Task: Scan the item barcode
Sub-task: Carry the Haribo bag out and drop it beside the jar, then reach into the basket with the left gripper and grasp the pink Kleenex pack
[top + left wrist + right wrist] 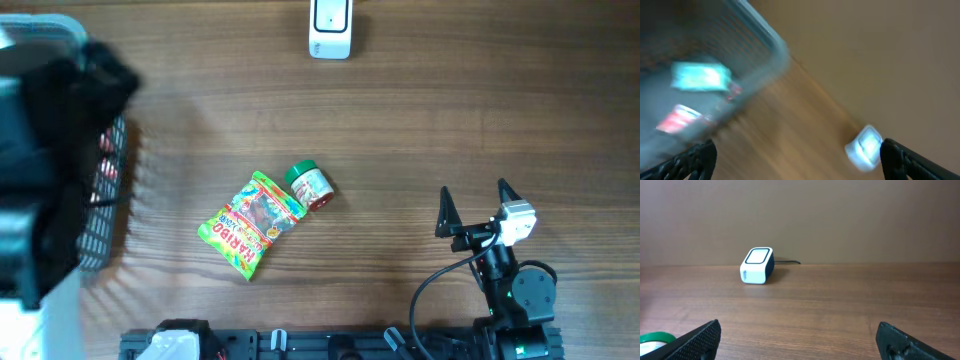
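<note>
Two things lie in the middle of our brown wooden table (450,110): a crinkly green candy bag (250,222) and, at its one o'clock, a small green-lidded jar (310,185). We think the bag is light, soft and slippery, so pinch its flat edge. Our left gripper (797,147) and right gripper (473,192) both gape wide, empty.

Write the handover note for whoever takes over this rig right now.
Left tool: open, empty, above the basket.
Right tool: open, empty, near its own base.
Candy bag and small jar lie side by side mid-table; scanner at the far edge.
Done: a few items sit in the basket, too blurred to name.
Left, likely: scan bag and jar.
</note>
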